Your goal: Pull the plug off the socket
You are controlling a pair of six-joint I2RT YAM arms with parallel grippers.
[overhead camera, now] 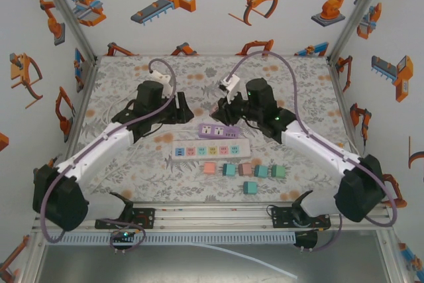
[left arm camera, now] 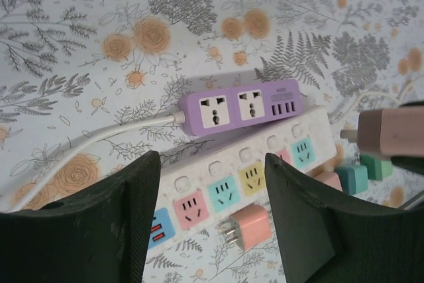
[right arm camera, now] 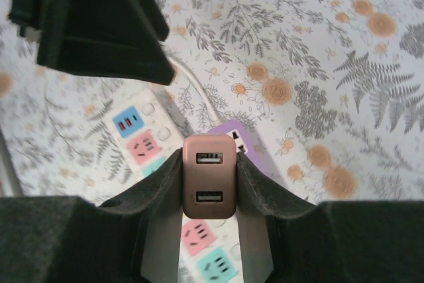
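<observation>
Your right end effector (right arm camera: 209, 164) clamps the pink plug (right arm camera: 209, 193). Your left end effector (left arm camera: 211, 158), at its 9 o'clock, stands apart.

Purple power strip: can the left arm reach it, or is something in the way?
Probably yes. The left gripper is open and empty, and the purple power strip lies just ahead with its top bare, past the white power strip.

Floral table (overhead camera: 132, 170): white power strip (overhead camera: 211, 151), purple power strip (overhead camera: 218, 128), loose plugs (overhead camera: 228, 169)
</observation>
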